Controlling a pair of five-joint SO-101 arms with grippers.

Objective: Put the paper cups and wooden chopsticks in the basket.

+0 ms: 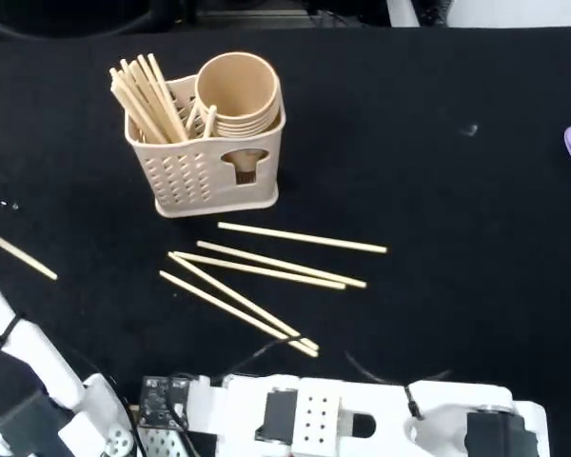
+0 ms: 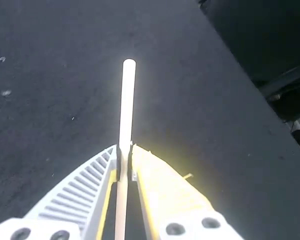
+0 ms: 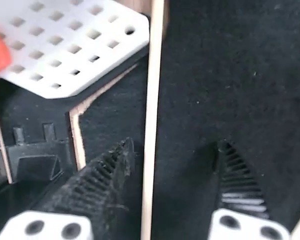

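Firmly, the left hand (image 2: 125,150) pinches one wooden chopstick (image 2: 126,105) above the black worktop (image 2: 50,100), while the right hand (image 3: 175,145) gapes open. Paper cups (image 1: 238,90) sit in the basket (image 1: 205,171), with five loose chopsticks (image 1: 300,237) lying near it.

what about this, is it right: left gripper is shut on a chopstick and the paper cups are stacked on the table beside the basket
Not quite: in the high view the paper cups are stacked inside the basket, not beside it. The left gripper is shut on a chopstick.
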